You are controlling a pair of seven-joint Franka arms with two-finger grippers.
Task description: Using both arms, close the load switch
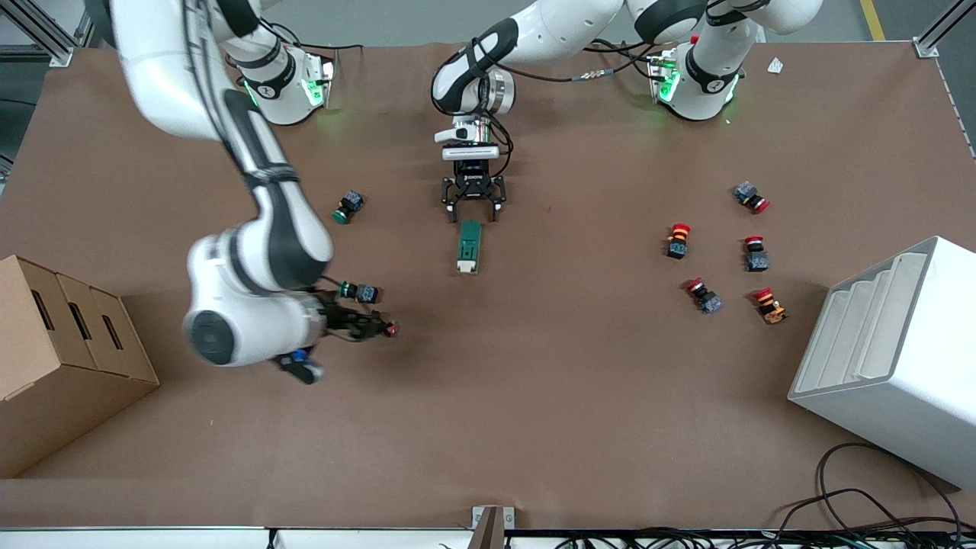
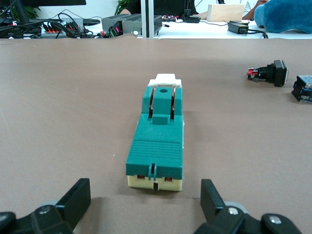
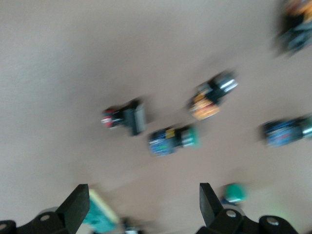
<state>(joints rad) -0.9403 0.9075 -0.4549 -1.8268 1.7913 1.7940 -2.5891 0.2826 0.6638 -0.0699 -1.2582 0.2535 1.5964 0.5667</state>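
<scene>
Load switch point(image 1: 469, 245): green block, white lever end, flat on table; left gripper point(image 1: 473, 211) spread wide just beside it, empty; right gripper point(image 3: 141, 207) likewise open, empty

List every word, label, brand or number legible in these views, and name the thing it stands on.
No text can be read for certain.
Left gripper, open over the table by the load switch: a small white brand mark on its black body, too small to read.
Load switch: no lettering shows.
Right gripper, open: no marking visible.
Push-buttons, cardboard box and white bin: no legible labels.
</scene>
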